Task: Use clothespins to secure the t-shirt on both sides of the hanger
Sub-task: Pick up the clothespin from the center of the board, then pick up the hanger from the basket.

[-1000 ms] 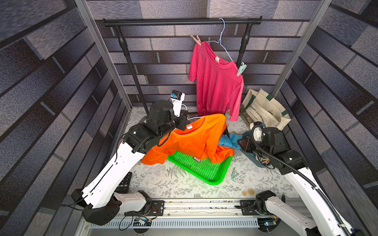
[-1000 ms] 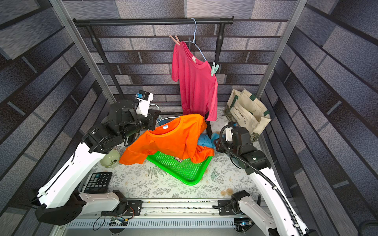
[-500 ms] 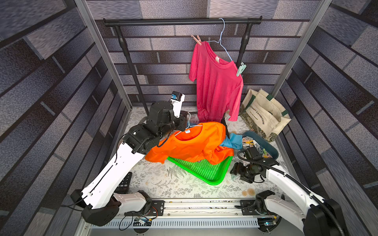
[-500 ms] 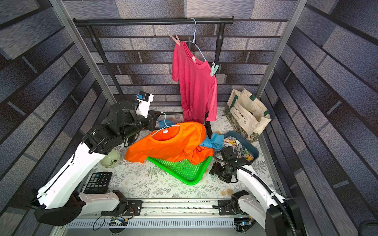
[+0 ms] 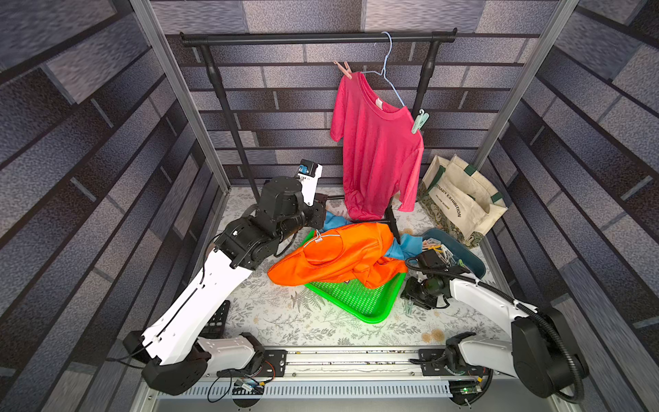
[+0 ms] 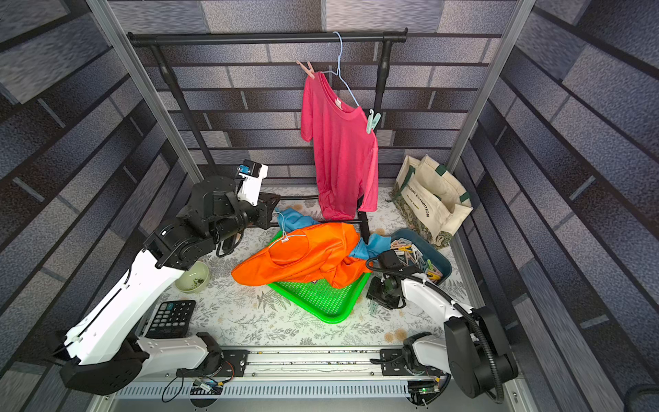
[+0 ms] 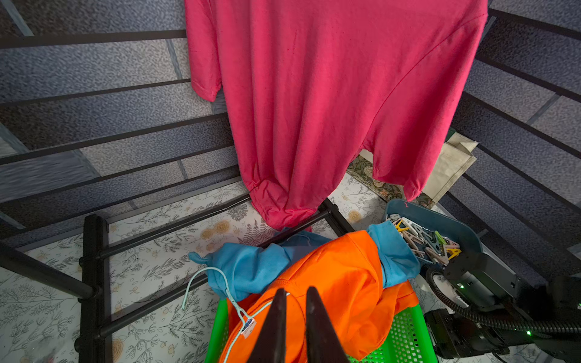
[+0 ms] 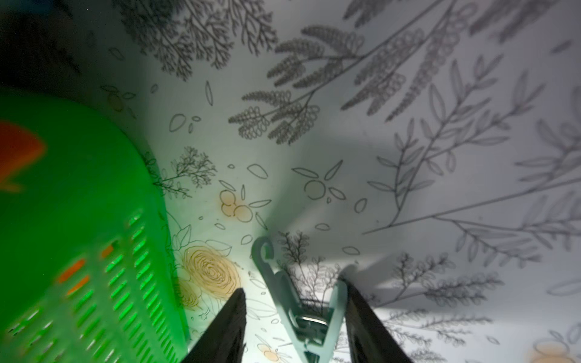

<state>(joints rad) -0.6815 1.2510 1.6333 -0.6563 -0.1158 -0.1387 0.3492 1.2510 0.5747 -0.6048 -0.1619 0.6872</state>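
At the bench [image 8: 408, 157] by the green tray [image 8: 78, 220], the right claw [image 8: 293, 286] has dropped down, half-open astride a mint clothespin [image 8: 283, 292]. Pickup next!

The tabletop [image 5: 303, 321] is covered with a white cloth printed with grey ferns and yellow flowers. On it lie a bright green perforated plastic tray [image 5: 356, 301] near the middle and a dark teal plastic bin [image 5: 478, 265] to its right. A cream canvas tote bag [image 5: 460, 199] sits behind the bin. A mint-green plastic clothespin [image 8: 284, 292] rests on the cloth just beside the tray's corner. To the left are a pale green ceramic bowl [image 6: 192, 276] and a black calculator [image 6: 170, 317], and the black metal base bars of the clothes rack [image 7: 94, 267] stand at the back.
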